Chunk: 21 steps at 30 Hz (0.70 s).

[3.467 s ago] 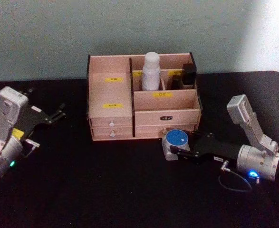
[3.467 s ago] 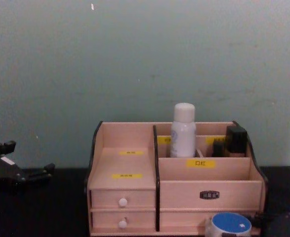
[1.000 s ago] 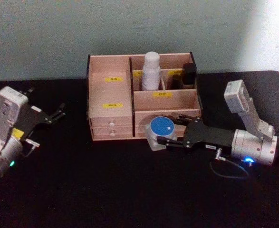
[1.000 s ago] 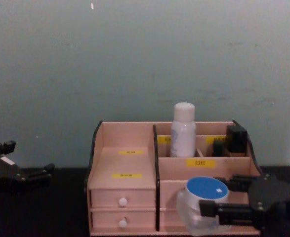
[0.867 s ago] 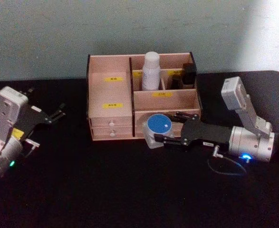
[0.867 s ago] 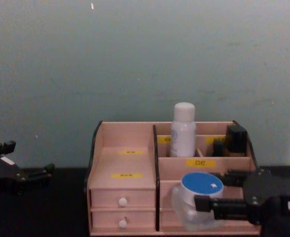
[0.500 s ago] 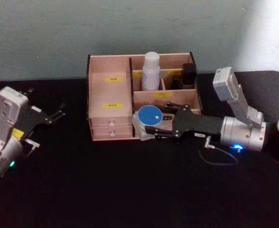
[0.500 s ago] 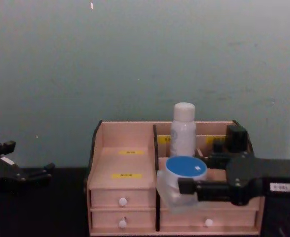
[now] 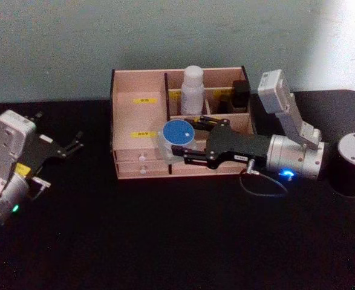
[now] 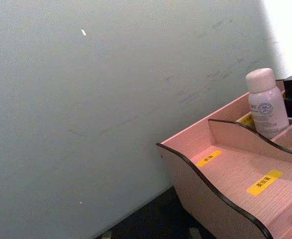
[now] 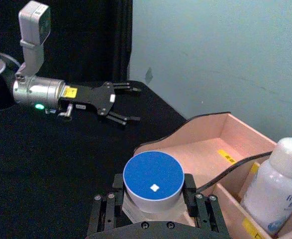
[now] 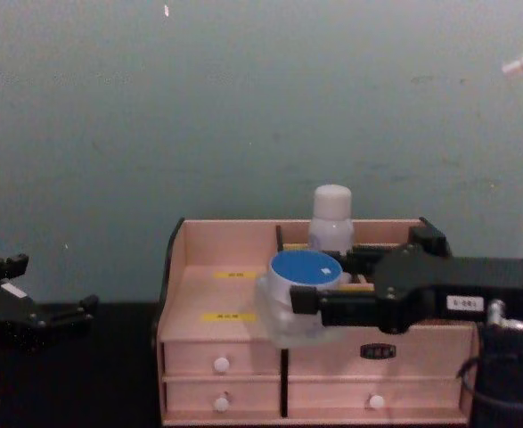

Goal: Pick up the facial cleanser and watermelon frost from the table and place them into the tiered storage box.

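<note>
The blue-lidded jar (image 9: 176, 133) is held up at the front of the storage box (image 9: 138, 115).
It sits upright, off the black table (image 9: 165, 229) by the box's middle divider, the right gripper (image 9: 180, 140) clamped on its sides. A white bottle (image 9: 192, 90) stands in a far compartment. The left gripper (image 9: 74, 142) rests far left, jaws spread.

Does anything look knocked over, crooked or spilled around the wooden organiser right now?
Nothing stands out. The white bottle stands upright in the tiered storage box, the right gripper holds the blue-lidded jar upright above it, and the left gripper rests open aside.
</note>
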Available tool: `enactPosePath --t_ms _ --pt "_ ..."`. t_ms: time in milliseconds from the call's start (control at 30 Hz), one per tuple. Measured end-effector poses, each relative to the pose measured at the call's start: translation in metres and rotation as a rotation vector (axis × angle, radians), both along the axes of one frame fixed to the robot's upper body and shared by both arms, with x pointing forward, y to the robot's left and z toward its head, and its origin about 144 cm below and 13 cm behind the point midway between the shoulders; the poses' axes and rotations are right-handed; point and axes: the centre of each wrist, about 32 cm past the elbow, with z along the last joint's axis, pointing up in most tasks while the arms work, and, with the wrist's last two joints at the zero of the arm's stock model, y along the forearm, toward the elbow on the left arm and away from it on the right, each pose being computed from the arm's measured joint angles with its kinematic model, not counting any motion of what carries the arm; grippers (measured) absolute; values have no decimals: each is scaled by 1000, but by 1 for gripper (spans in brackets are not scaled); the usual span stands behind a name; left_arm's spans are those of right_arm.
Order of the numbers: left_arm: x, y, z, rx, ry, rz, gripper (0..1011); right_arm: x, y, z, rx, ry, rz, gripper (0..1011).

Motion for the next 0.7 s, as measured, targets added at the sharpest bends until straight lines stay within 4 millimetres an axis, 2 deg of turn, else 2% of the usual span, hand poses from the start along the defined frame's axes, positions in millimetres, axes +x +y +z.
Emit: enactPosePath --t_ms 700 --pt "0 0 0 0 0 0 1001 29 30 5 -5 15 -15 718"
